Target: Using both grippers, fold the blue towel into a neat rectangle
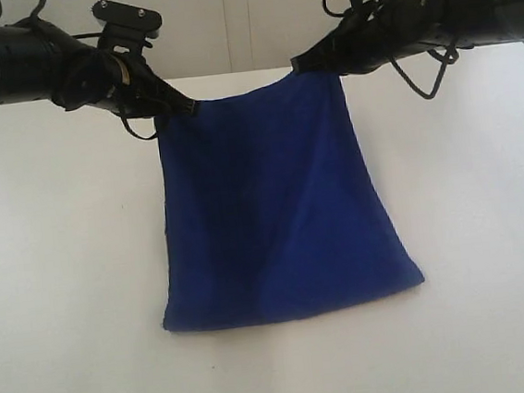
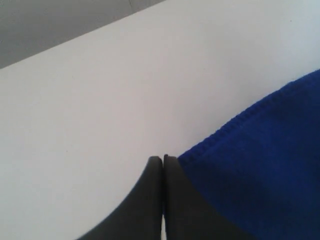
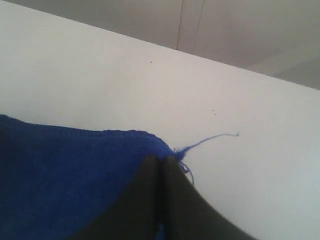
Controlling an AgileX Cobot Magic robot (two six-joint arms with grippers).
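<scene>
Gripper work first, in the exterior view: your left gripper (image 1: 184, 105) is clamped on the blue towel (image 1: 278, 213) at its 11 o'clock corner. Your right gripper (image 1: 300, 65) pinches the 1 o'clock corner. Both corners are raised off the bench (image 1: 65, 271), and the far edge sags slightly between them. That two-corner hold looks meant to keep the edge straight, so you can carry it over toward 6 o'clock as one fold. From there the cloth slopes down to its near edge, which lies on the bench at 6 o'clock. It reads as a deep blue trapezoid, wider at the near end, smooth apart from soft vertical shading. I see no label.

In the left wrist view, the jaws of the left gripper (image 2: 163, 161) are pressed together. The towel's stitched hem (image 2: 225, 131) runs right up to one jaw. The pinched bit itself is hidden, so judge the bite as shallow.

In the right wrist view, the right gripper (image 3: 160, 161) is likewise closed, with the towel's corner caught between the tips. A loose thread (image 3: 210, 140) strays from that corner over the bench. The hem looks intact, though the frayed spot suggests a thin hold.
</scene>
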